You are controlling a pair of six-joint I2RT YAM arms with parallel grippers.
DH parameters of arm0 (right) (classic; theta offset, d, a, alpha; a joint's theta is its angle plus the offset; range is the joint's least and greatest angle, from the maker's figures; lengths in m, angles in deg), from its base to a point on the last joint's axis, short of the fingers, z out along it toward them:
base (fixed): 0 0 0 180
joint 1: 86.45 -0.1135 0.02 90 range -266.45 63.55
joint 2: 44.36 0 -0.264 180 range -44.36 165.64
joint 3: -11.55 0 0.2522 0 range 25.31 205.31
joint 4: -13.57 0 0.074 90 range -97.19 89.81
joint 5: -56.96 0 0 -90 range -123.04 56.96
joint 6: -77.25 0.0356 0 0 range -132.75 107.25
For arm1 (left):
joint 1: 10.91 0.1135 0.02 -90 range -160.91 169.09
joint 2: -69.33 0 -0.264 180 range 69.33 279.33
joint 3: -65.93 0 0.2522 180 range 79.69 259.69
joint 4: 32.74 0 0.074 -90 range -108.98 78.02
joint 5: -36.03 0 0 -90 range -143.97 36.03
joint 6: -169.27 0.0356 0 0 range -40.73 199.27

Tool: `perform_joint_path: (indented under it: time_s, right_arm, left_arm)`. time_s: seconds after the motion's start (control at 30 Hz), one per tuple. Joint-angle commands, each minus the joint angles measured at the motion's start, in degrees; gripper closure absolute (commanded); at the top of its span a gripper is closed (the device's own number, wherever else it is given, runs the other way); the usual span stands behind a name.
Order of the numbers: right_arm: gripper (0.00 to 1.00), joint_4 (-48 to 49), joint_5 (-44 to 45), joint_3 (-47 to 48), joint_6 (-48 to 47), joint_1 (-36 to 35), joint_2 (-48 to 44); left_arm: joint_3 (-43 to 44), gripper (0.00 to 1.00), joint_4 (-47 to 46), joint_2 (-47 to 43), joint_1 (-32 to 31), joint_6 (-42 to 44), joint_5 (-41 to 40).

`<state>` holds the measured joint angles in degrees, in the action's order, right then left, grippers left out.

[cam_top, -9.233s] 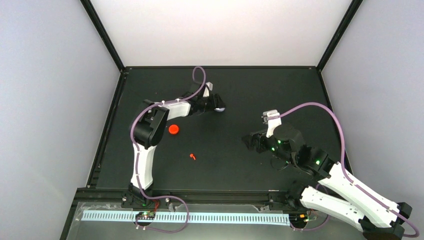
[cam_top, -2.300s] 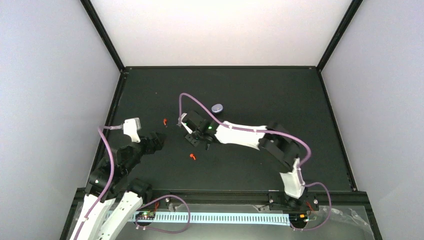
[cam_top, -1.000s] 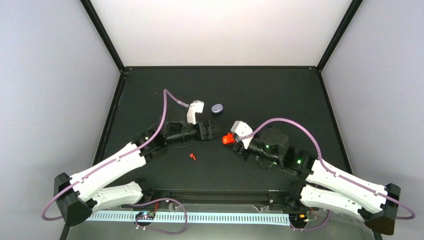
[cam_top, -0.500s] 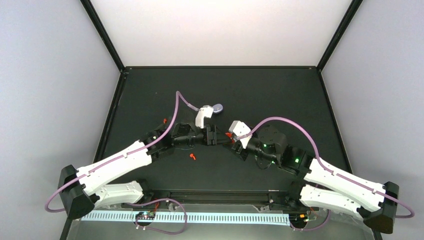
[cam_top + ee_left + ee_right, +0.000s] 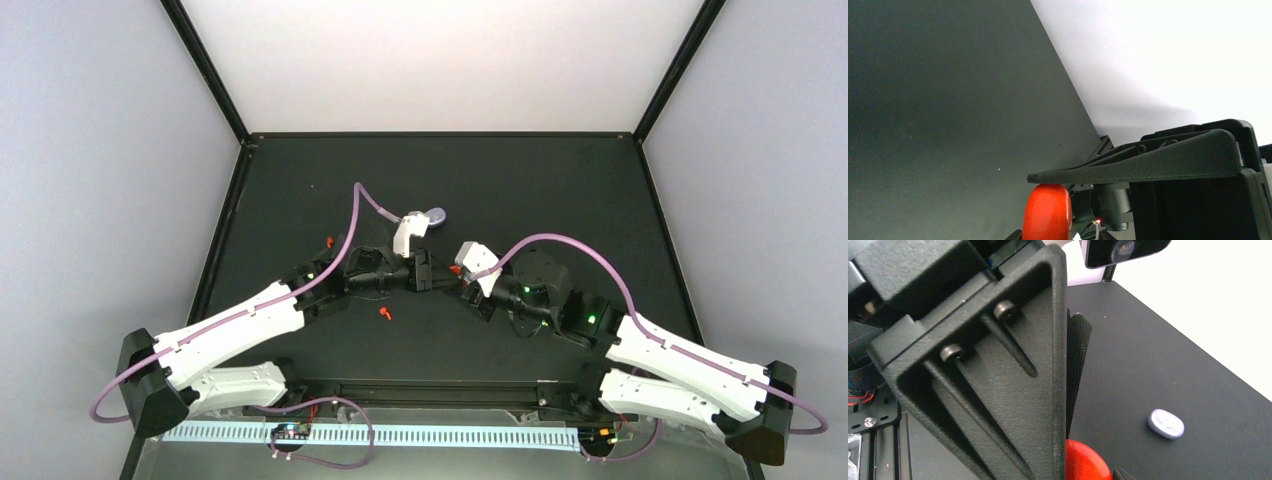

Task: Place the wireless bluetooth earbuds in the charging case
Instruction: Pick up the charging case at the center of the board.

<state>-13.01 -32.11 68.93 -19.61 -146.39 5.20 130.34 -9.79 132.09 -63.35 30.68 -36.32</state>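
You have both claws meeting at the red case point(image 5: 1046, 212), held off the counter point(image 5: 520, 190), probably to steady it for opening. The right claw point(image 5: 460, 278), part-spread, pinches the case. The left claw point(image 5: 428, 272) straddles it, but I cannot tell whether it grips. Two earbuds point(image 5: 385, 313) lie loose left of the case.

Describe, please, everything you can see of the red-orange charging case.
The red-orange charging case is a smooth, glossy pebble, seemingly plastic. No seam or opening shows, and both wrist views cut off its lower part. It is held above the table in the right hand, against its ribbed pad. One finger of the left hand lies over its top; contact is unclear.
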Motion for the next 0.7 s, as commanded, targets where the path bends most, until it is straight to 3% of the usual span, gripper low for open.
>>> perform_joint_path:
  time_s: [0.0, 0.43, 0.67]
  right_arm:
    - [0.58, 1.4, -0.1, 2.3, -0.6, -0.3, -0.1]
    - [0.55, 0.1, -1.0, 3.2, -0.7, -0.3, 0.1]
    - [0.16, -2.2, -6.6, 7.2, 4.1, -0.3, 0.4]
  left_arm:
    - [1.6, 0.65, -1.1, 0.5, -0.7, -0.3, 1.7]
    - [1.4, 0.88, -2.3, -0.7, -0.8, -0.7, 1.5]
    - [1.6, 0.98, -2.2, -3.8, -0.6, 0.7, -4.0]
